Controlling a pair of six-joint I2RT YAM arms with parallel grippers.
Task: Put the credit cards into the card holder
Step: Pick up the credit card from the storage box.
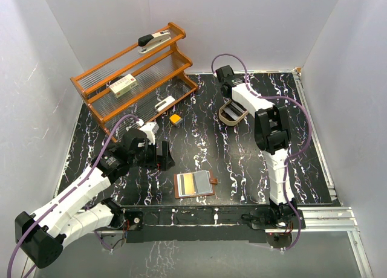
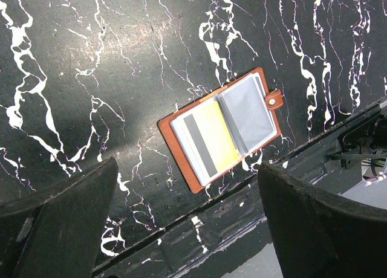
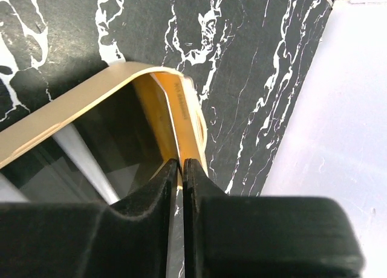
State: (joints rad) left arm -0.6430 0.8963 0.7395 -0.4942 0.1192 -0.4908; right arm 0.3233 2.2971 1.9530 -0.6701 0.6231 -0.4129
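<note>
From above, the small reddish-brown leather card holder (image 1: 195, 185) lies open on the black white-veined marble table (image 1: 242, 163), close to the near edge. Its long side runs left to right and its tab points right. The left gripper (image 1: 162, 156) hangs just beside it on the left. The right gripper (image 1: 236, 110) reaches down into the tan oval wooden tray (image 1: 222, 116) at the far side. A small box (image 1: 123, 84) on the orange wooden shelf (image 1: 91, 100) carries a label I cannot read.

In the left wrist view the holder lies diagonally, with its short closing tab (image 2: 273, 100) toward the upper right. A yellow card (image 2: 214, 136) with a black stripe sits in one pocket. The left fingers (image 2: 60, 223) are spread wide and hold nothing.

In the right wrist view the fingers (image 3: 151, 199) are pinched on a thin plastic credit card (image 3: 181, 118) standing on edge inside the tray. Its small print is too blurred to read.
</note>
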